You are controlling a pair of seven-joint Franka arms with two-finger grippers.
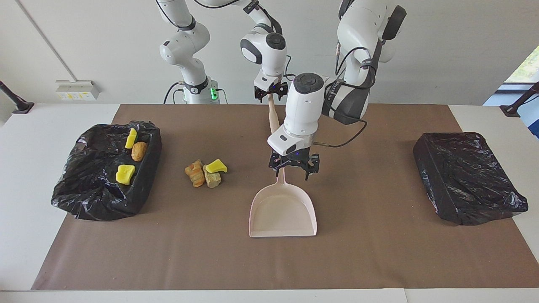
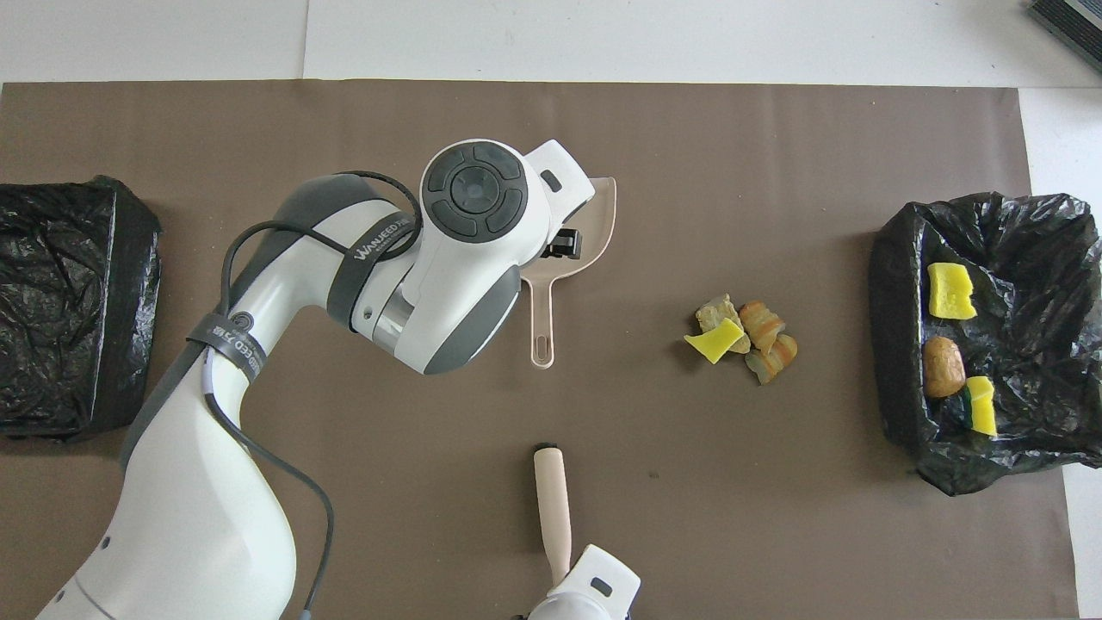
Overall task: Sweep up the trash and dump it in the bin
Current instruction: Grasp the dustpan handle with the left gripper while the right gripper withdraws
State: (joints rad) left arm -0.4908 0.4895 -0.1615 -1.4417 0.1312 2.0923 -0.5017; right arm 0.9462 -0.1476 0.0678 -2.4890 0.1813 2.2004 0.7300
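Trash (image 1: 206,172) lies partly loose on the desk (image 1: 379,252): three scraps clustered between the pink dustpan (image 1: 283,210) and the black-lined bin (image 1: 105,172) at the right arm's end, which holds three more. The left pincer (image 1: 294,166) hangs over the dustpan's handle, fingers spread to either side of it, gripping nothing; its arm hides much of the pan from overhead. The right pincer (image 1: 270,93) is at a hand brush's handle top; how far it is closed, and whether it grips the handle, cannot be made out. A second lined bin (image 1: 467,176) sits at the left arm's end.
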